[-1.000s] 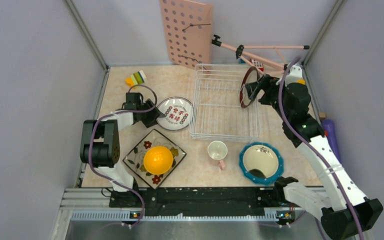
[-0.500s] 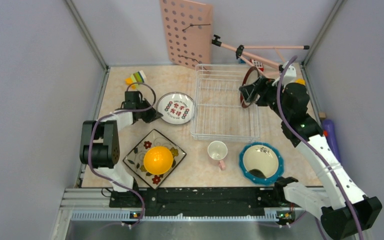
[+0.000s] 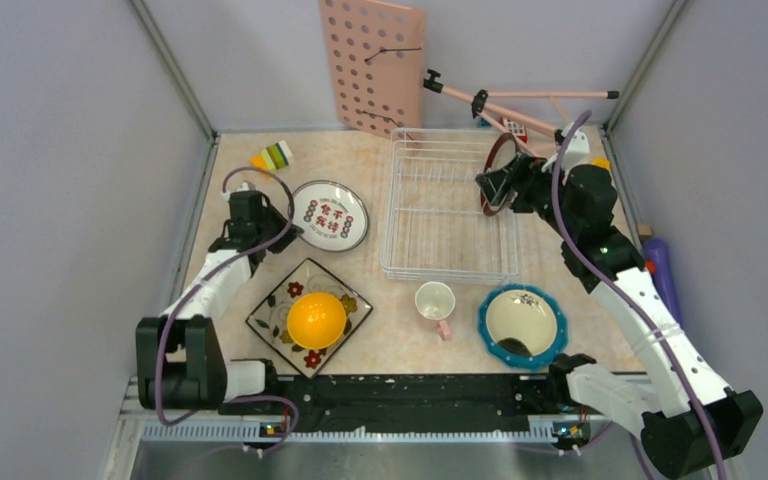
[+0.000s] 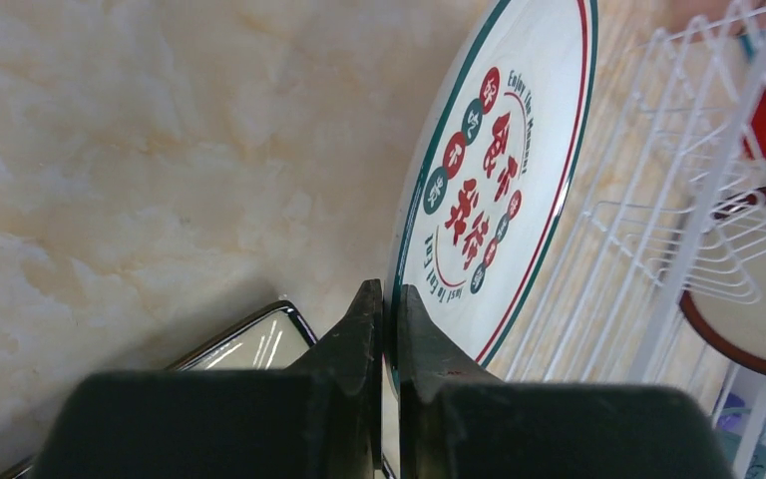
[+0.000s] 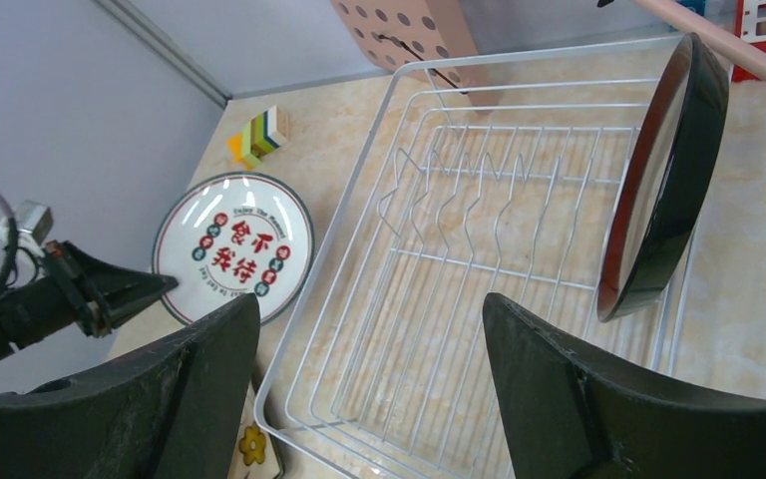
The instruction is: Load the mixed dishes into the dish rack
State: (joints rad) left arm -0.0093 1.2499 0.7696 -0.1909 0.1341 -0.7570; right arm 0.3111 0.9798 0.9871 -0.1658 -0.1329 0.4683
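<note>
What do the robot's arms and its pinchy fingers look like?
Both the left arm and the right arm are white tubes joined by chunky black joints, with a thin purple cable looping along each. The left gripper has dark, wedge-shaped fingers; the right gripper has broad, black, rounded ones.

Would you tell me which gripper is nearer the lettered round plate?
Left. The left gripper grips the lettered round plate by its rim; the right gripper hangs open across the dish rack.
</note>
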